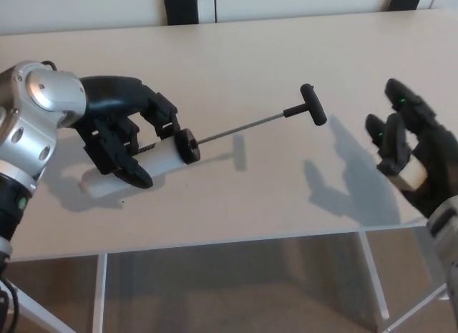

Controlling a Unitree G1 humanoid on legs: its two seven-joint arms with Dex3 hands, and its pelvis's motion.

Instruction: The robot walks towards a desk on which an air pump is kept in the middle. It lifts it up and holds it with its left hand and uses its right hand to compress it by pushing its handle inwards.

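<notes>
Fingers of the black left hand wrap around the white cylindrical barrel of the air pump, holding it above the pale beige desk. From that grip the barrel ends in a black round cap, and a thin metal rod runs out away from the hand, tilted upward, to a black T-shaped handle. The rod is fully drawn out. The black right hand hovers beyond the handle, apart from it, with its fingers spread and holding nothing. Shadows of pump and hand fall on the desk beneath them.
</notes>
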